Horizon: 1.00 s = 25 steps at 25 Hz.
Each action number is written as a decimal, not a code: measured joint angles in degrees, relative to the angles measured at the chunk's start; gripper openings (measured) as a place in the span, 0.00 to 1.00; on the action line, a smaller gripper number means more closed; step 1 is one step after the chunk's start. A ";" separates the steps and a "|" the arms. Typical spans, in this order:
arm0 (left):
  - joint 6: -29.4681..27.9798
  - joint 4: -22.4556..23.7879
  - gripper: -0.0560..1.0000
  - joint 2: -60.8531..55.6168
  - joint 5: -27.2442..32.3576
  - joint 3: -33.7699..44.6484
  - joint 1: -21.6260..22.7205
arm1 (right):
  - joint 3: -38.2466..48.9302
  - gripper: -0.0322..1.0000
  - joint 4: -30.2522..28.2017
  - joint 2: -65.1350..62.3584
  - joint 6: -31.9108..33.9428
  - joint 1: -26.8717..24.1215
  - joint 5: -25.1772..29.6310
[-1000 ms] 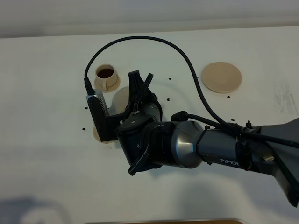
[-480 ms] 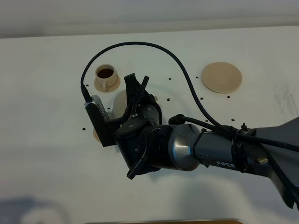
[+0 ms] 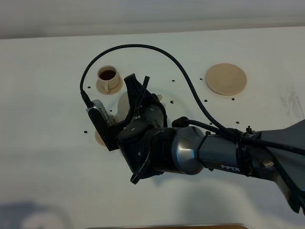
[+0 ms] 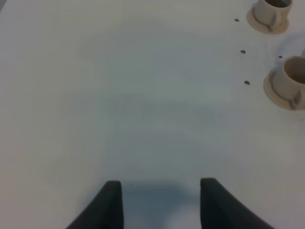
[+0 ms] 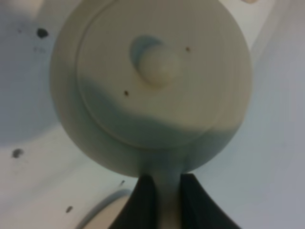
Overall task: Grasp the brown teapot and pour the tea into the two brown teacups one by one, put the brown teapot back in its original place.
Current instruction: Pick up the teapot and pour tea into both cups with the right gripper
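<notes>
My right gripper [image 3: 137,93] reaches across to the left of the table and is shut on the loop handle of the brown teapot [image 3: 122,102]. The right wrist view looks down on the teapot's lid and knob [image 5: 159,64], with the fingers [image 5: 145,202] clamped on the handle. One brown teacup [image 3: 108,76] on its saucer holds dark tea just beyond the teapot. The second teacup [image 4: 290,81] is mostly hidden under my wrist in the high view; only its saucer edge [image 3: 98,137] shows. My left gripper [image 4: 161,202] is open and empty over bare table.
The round tan coaster disc [image 3: 226,78] lies bare at the back right. Small dark specks [image 3: 172,101] are scattered on the white table around the cups. A black cable [image 3: 143,47] arcs over the cups from my right arm.
My right gripper has shifted slightly left with the teapot and its wrist has turned a little further. The cups and the coaster have not moved.
</notes>
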 joint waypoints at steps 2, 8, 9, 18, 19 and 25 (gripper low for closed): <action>0.00 0.00 0.47 0.00 0.00 0.00 0.00 | 0.00 0.12 -0.53 0.00 -0.01 0.00 0.13; 0.00 0.00 0.47 0.00 0.00 0.00 0.00 | 0.00 0.12 -0.73 0.00 -0.25 0.00 0.18; 0.00 0.00 0.47 0.00 0.00 0.00 0.00 | 0.00 0.12 -0.72 0.00 -0.38 0.00 0.24; 0.00 0.00 0.47 0.00 0.00 0.00 0.00 | 0.00 0.12 -0.94 0.00 -0.41 1.03 0.81; 0.00 0.00 0.47 0.00 0.00 0.00 0.00 | 0.00 0.12 -1.02 0.00 -0.41 1.10 0.81; 0.00 0.00 0.47 0.00 0.00 0.00 0.00 | 0.00 0.12 -2.11 0.00 -0.41 1.14 1.01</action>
